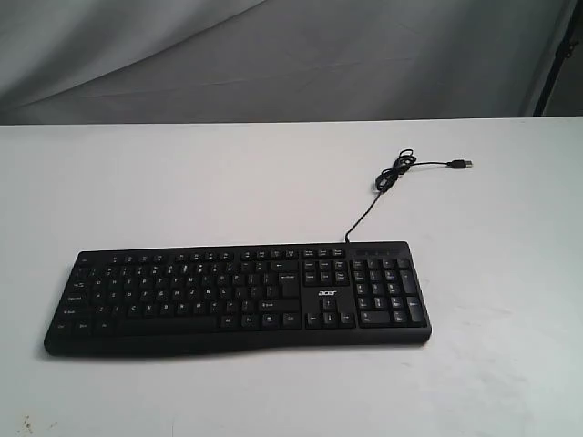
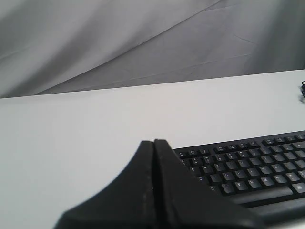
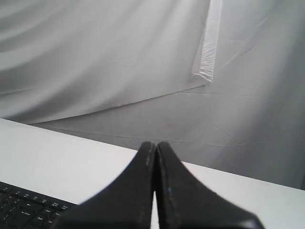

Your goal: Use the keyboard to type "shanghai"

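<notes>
The wide black keyboard (image 1: 239, 296) with white legends and an "acer" logo lies flat on the white table, left of centre in the exterior view. Its thin black cable (image 1: 393, 177) curls away behind it to a USB plug. Neither arm shows in the exterior view. My left gripper (image 2: 153, 142) is shut with nothing in it, held above the table beside the keyboard (image 2: 248, 169). Shut and empty too, my right gripper (image 3: 156, 143) points over the table's far edge, with a corner of the keyboard (image 3: 24, 210) low in that view.
The white table (image 1: 510, 346) stretches around the keyboard on all sides. A grey cloth backdrop (image 1: 273, 55) hangs behind the table's far edge. A dark upright object (image 1: 560, 55) stands at the back right.
</notes>
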`<action>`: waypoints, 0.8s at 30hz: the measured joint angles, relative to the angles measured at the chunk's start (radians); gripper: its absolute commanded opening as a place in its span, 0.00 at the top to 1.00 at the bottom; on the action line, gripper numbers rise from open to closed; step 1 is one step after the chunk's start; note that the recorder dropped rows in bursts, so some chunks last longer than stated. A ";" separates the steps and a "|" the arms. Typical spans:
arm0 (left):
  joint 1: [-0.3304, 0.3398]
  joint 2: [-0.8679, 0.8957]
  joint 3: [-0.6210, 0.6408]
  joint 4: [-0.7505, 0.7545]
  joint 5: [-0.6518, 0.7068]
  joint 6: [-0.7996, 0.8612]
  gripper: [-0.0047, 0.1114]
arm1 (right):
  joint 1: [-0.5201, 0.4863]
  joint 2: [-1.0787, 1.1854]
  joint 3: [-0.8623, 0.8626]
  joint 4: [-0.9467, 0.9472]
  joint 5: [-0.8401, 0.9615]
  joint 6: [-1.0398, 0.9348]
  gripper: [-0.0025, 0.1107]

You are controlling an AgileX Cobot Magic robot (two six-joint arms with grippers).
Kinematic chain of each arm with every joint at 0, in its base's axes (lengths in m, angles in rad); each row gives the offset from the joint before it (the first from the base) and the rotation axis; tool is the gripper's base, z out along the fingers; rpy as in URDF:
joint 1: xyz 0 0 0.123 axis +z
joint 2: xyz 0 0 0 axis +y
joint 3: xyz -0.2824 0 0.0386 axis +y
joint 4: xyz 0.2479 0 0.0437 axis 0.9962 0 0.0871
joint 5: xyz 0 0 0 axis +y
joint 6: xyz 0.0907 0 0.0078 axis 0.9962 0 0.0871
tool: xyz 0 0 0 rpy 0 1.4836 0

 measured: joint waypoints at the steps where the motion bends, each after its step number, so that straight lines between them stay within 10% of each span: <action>1: 0.000 0.000 0.000 0.000 0.000 0.000 0.96 | 0.000 0.000 0.000 0.000 0.000 0.000 0.98; 24: 0.000 0.000 0.000 0.000 0.000 0.000 0.96 | 0.000 0.004 -0.082 -0.027 0.151 0.000 0.98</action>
